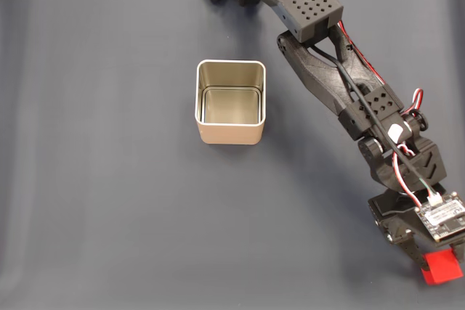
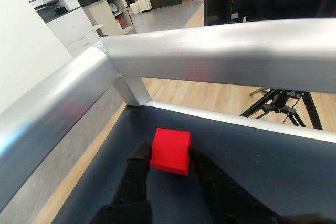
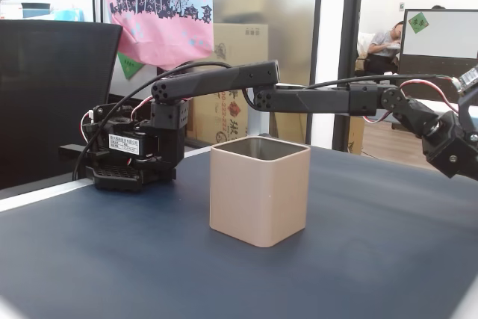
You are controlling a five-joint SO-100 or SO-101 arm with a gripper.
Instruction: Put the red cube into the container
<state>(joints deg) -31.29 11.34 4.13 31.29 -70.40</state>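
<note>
The gripper (image 2: pixel 169 161) is closing on the cube (image 2: pixel 170 150) at the mat's far corner by the rail (image 2: pixel 220 45), arm stretched out, well apart from the empty tin (image 1: pixel 231 102), so a carry toward it likely follows.

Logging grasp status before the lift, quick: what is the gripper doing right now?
Gripper: closing on the red cube, jaws on either side of it, near the mat's corner, far from the container.
</note>
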